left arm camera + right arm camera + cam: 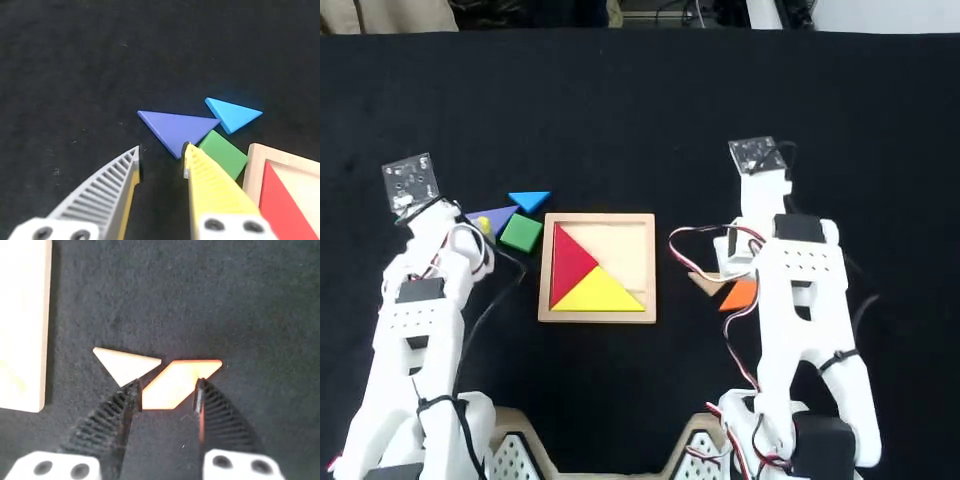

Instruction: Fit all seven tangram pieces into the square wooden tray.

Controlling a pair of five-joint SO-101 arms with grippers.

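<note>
You're holding right end effector (167, 389) spread, orange piece (180, 381) inside for pinch; left end effector (162, 151) spread, purple triangle (175, 127) just ahead.

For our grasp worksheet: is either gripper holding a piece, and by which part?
Nothing held. Right gripper open over the orange piece; left gripper open by the purple triangle.

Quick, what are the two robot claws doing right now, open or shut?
Left gripper: open, holding nothing, next to the purple triangle.
Right gripper: open, straddling the orange piece.
</note>
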